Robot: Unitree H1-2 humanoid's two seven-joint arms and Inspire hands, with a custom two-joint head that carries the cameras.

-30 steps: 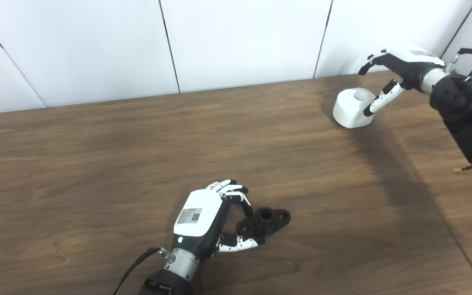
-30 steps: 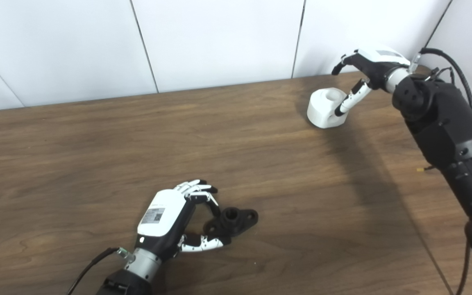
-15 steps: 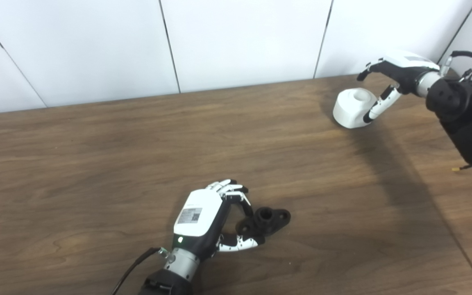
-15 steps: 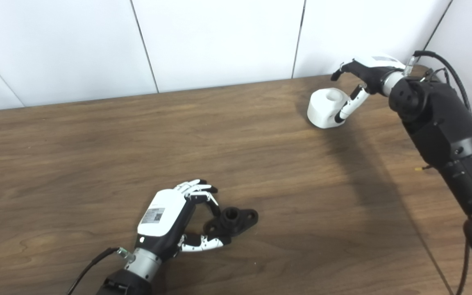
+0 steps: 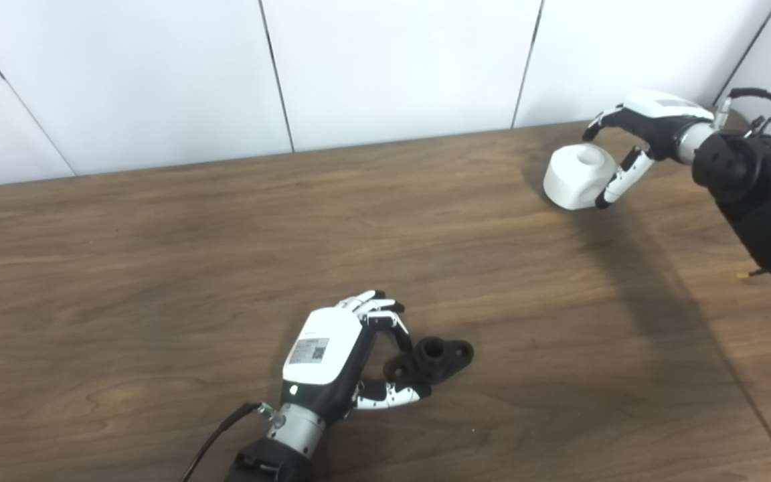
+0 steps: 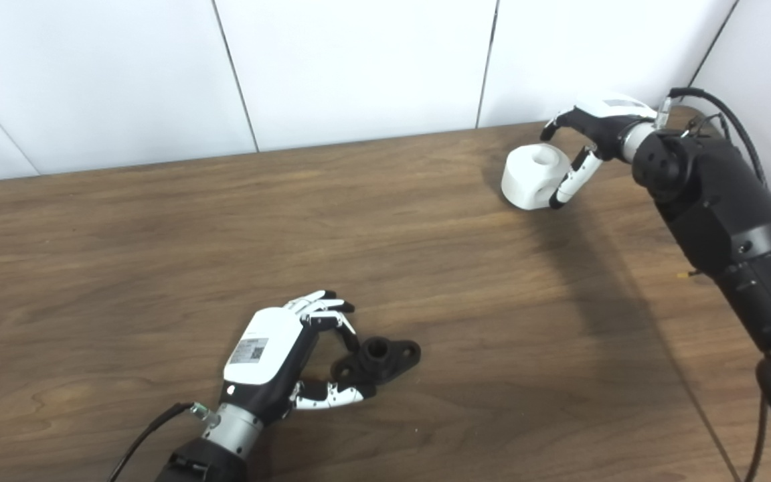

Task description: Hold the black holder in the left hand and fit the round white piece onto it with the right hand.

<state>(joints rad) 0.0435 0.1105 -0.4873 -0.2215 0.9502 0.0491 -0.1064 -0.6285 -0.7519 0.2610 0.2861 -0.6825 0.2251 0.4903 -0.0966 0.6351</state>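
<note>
- The black holder [image 5: 434, 356] is lying flat on the bench [image 5: 158, 268] and serves as the landmark here — a short socket is standing up from its middle, facing upward, with a flange ear pointing away from the left hand.
- The left hand [image 5: 332, 361] is sitting just beside the holder on its near-left side, fingers [image 5: 385, 320] curling over the near ear and thumb reaching under it. It is pinching that end, though the holder is resting on the wood and not lifted, so I cannot tell how firm the hold is.
- Gripping one end is probably deliberate: it is leaving the socket clear for the mating part.
- The round white piece [image 6: 531, 176] is standing well apart from the holder, far off toward the back-right corner by the wall, with its recessed top facing up.
- The right hand [image 6: 583, 144] is cupping the white piece from the side away from the holder — fingers arching over the far rim, thumb against the near wall. It is half closed around it rather than clamped; the piece is not yet raised.
- Judging from this, the grasp needs tightening before carrying the piece across to the socket.
</note>
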